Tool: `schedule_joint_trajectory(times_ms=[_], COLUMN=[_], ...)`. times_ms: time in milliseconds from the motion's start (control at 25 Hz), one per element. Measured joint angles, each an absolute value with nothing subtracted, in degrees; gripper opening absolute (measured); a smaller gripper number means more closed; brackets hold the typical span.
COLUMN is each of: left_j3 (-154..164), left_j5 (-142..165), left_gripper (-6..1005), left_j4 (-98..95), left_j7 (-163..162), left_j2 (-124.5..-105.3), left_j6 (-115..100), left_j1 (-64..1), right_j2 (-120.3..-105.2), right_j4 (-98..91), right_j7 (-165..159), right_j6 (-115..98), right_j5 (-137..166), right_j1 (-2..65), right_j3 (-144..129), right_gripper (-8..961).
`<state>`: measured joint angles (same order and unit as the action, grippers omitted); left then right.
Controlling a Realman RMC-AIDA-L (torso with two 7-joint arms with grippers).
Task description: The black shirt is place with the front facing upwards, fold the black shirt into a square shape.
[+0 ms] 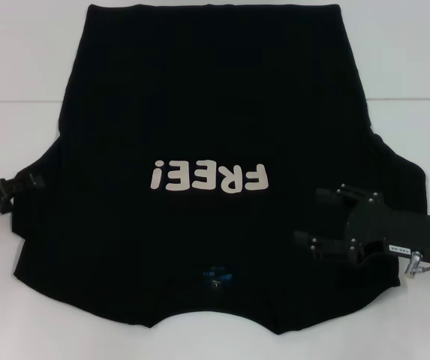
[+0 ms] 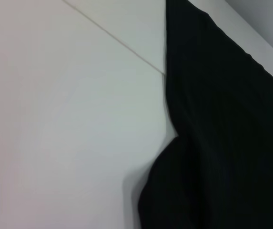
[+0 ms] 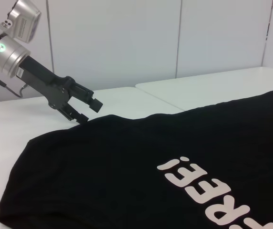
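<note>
The black shirt (image 1: 215, 97) lies flat on the white table (image 1: 19, 67), front up. Its off-white "FREE!" print (image 1: 208, 177) reads upside down from me, and its blue neck label (image 1: 216, 275) is at the near edge. My left gripper (image 1: 31, 182) is low at the edge of the shirt's left sleeve, with its fingers apart. It also shows far off in the right wrist view (image 3: 87, 110), with its tips at the sleeve edge. My right gripper (image 1: 308, 217) is open and hovers over the shirt's right side near the sleeve. The shirt also shows in both wrist views (image 2: 222, 143) (image 3: 126, 162).
The table has a seam line (image 1: 12, 101) running across behind the sleeves. Bare white table shows left and right of the shirt and along the near edge. White wall panels (image 3: 126, 38) stand behind the table in the right wrist view.
</note>
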<state>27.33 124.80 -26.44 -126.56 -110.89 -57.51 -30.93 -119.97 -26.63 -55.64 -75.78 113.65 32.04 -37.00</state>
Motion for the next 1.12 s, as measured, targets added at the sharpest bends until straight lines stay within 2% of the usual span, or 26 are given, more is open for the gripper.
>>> schedule_joint_trajectory(times_ms=[1120], left_j3=[27.29], left_j5=[124.72], left_gripper=[886], left_j4=[-26.38], left_j7=[-127.26], left_j2=[-111.1], left_j6=[-60.4], left_j1=[-31.52], right_j2=[-119.97], right_j4=[-26.63], right_j7=[-55.63], right_j6=[-75.94], right_j5=[113.6], right_j1=[32.09], right_j3=[-37.0], right_gripper=[902])
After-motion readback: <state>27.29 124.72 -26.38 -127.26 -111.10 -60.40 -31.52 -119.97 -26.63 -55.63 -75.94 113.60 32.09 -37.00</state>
